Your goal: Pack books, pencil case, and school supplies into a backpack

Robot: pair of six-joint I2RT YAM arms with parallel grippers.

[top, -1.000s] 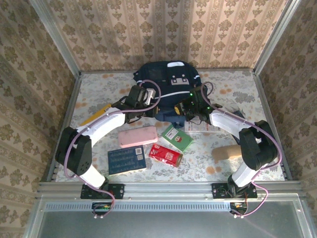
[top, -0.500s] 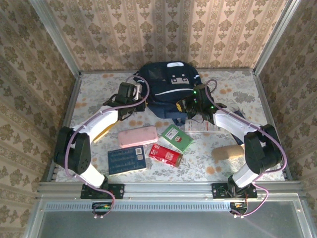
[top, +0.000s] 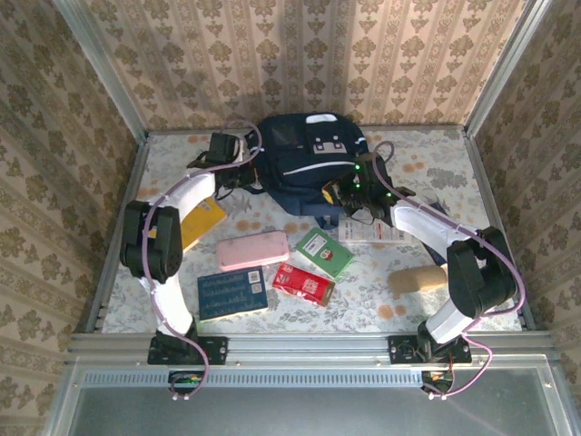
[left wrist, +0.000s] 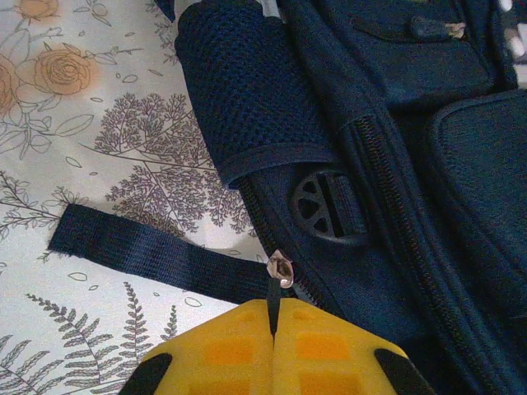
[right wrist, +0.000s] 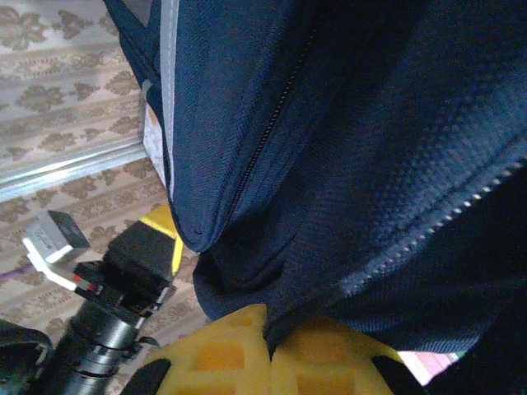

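The navy backpack (top: 304, 159) lies at the back centre. My left gripper (top: 243, 174) is at its left side, shut on the zipper pull (left wrist: 272, 290), just below the metal slider (left wrist: 280, 267). My right gripper (top: 338, 198) is shut on the backpack's fabric edge (right wrist: 329, 288) at its near right. In front lie the yellow book (top: 201, 221), pink pencil case (top: 252, 250), blue book (top: 232, 292), green pack (top: 325, 252), red pack (top: 303, 283) and white strip (top: 372, 233). The dark navy book is partly hidden.
A loose dark strap (left wrist: 140, 251) lies on the floral tablecloth beside the backpack, with a black buckle (left wrist: 325, 206) above it. A tan oblong object (top: 418, 279) rests at the near right. Patterned walls and metal rails (top: 127, 195) close in the table.
My left gripper has moved left and back along the backpack's left side with the zipper pull, uncovering the yellow book. The right gripper has kept its hold and barely moved.
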